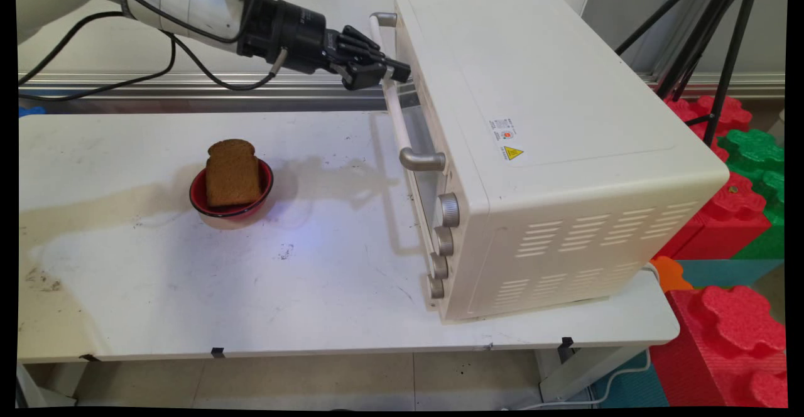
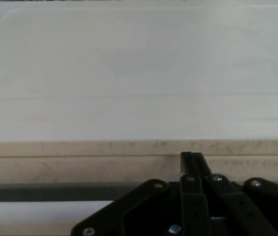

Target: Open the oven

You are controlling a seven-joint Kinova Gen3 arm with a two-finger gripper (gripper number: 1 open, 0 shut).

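White and scuffed, the surface [image 1: 188, 291] carries one toaster oven [image 1: 540, 153] and one bowl [image 1: 231, 206]. At the oven's upper front edge, the single black claw [image 1: 397, 73] reaches in level from the left and is shut on nothing, its tips behind the pale bar handle [image 1: 394, 100] of the oven door, its fingers [image 2: 192, 164] pressed together against the cream casing. Four round knobs [image 1: 441, 241] run down the oven's front. Well apart to the left, the red bowl holds one slice of brown bread [image 1: 232, 172], propped upright.
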